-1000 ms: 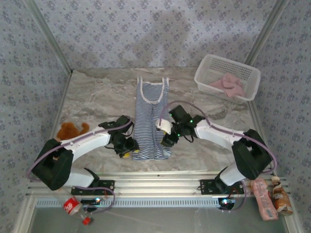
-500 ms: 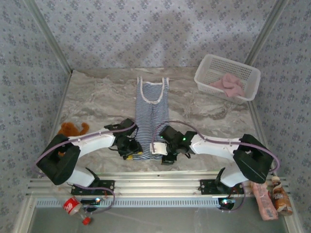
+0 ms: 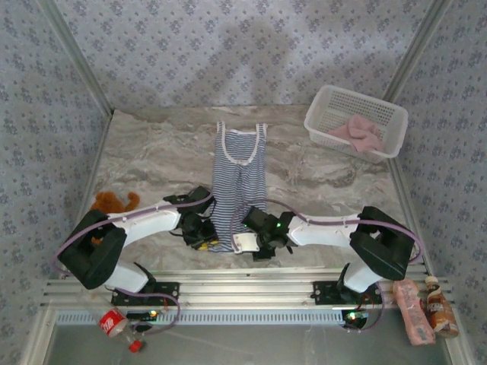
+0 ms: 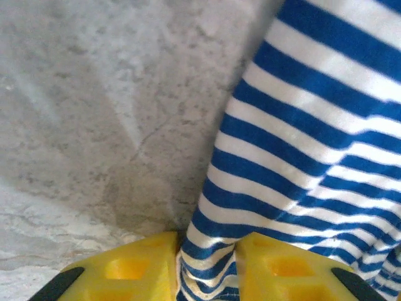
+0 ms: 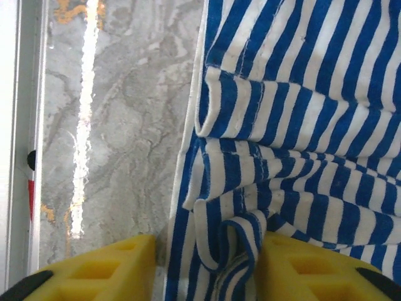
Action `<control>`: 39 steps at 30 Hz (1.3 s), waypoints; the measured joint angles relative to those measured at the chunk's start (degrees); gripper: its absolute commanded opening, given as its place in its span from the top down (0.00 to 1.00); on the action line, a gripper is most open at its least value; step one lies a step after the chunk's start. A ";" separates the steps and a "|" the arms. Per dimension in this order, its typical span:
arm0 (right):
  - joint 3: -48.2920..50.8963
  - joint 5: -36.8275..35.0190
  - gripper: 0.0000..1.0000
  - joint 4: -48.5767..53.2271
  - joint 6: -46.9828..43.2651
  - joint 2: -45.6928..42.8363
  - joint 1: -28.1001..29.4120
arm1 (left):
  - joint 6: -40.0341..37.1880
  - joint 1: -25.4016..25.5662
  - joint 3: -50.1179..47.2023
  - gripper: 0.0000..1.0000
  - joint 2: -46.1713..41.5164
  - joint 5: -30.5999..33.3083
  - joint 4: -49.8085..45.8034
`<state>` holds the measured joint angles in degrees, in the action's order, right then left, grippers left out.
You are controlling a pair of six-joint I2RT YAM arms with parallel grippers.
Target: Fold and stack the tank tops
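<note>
The striped tank top lies flat down the middle of the marble table, straps at the far end. At its near left hem corner my left gripper is closing, and in the left wrist view the striped cloth is pinched between the yellow fingers of that gripper. My right gripper sits at the near right hem corner. A bunched fold of the striped cloth fills the space between the fingers of the right gripper. The pink tank top lies crumpled in the white basket.
A brown plush toy lies at the table's left edge beside the left arm. The metal rail runs along the near edge. A cola bottle lies below it at the left, and a bottle and a pink packet at the right.
Both grippers came down to the near hem and are closing on the striped cloth. The right arm swung nearer to me, and the hem has bunched up.
</note>
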<state>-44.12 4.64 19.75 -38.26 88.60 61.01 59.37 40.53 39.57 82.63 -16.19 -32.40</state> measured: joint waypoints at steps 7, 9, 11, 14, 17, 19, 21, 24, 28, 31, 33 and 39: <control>-0.04 -3.37 0.79 -1.62 1.99 -0.04 0.57 | -0.87 0.44 1.03 0.92 0.02 0.39 -0.83; -0.07 -3.85 0.82 -1.79 2.67 -0.09 0.57 | -0.83 0.48 1.70 0.93 -0.13 0.39 -1.16; -0.07 -3.85 0.84 -1.73 3.17 -0.24 0.46 | -0.85 0.48 2.64 0.94 -0.92 0.44 -2.23; -0.15 -2.84 0.85 -0.87 4.20 -1.70 -0.02 | -1.27 0.48 4.37 0.94 -2.73 0.46 -4.52; -1.38 -0.24 0.86 1.38 4.85 -4.37 -1.60 | -1.77 0.09 7.06 0.94 -4.15 0.61 -7.34; -3.06 2.01 0.86 2.91 4.90 -5.99 -3.43 | -2.54 -0.76 9.25 0.93 -4.68 0.57 -9.14; -5.42 4.76 0.86 5.01 4.83 -6.91 -5.97 | -3.82 -2.34 11.91 0.93 -4.76 0.55 -11.15; -10.01 10.03 0.86 7.93 4.74 -7.10 -11.19 | -6.36 -5.73 16.61 0.92 -4.48 0.35 -13.75; -16.31 15.32 0.85 11.26 3.45 -4.57 -17.64 | -10.84 -10.91 24.72 0.90 -0.55 -0.31 -15.65; -21.62 17.75 0.85 13.57 1.64 0.13 -21.33 | -14.03 -14.19 29.83 0.88 4.39 -1.18 -15.65; -25.53 18.93 0.85 15.10 0.22 3.69 -23.17 | -15.89 -16.00 33.05 0.87 8.13 -1.95 -15.63; -34.95 20.72 0.85 17.05 -3.13 12.31 -27.45 | -20.00 -20.00 41.92 0.86 18.45 -4.20 -15.45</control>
<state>-79.07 25.36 36.80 -41.39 100.90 33.56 39.38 20.53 81.49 101.08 -20.38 -47.86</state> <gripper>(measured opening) 0.148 0.135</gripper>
